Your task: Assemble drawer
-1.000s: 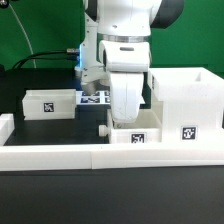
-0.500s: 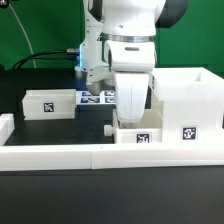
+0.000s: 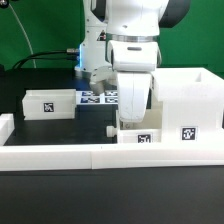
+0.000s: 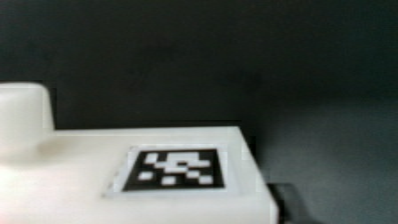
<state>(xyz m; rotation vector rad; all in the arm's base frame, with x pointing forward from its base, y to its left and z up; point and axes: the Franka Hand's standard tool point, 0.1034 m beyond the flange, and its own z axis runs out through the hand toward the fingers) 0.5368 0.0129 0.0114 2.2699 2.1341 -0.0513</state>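
Note:
My gripper (image 3: 133, 118) reaches straight down and is shut on a shallow white tray (image 3: 140, 137) with a tag on its front and a small white knob (image 3: 107, 130) on its end. The tray stands behind the front wall strip, close beside the tall white housing (image 3: 187, 98) on the exterior view's right. A second tray (image 3: 48, 103) lies apart at the left. The wrist view shows the held tray's tagged white face (image 4: 178, 168) up close, with one dark fingertip (image 4: 281, 200) at its edge; the other finger is hidden.
A long low white wall strip (image 3: 80, 155) runs along the front, with a short piece (image 3: 5, 126) at the left end. The marker board (image 3: 97, 97) lies flat behind my gripper. A green backdrop and cables are at the back.
My gripper and the tray in it have slid a little toward the exterior view's right, closer to the housing. The left tray and housing have not moved.

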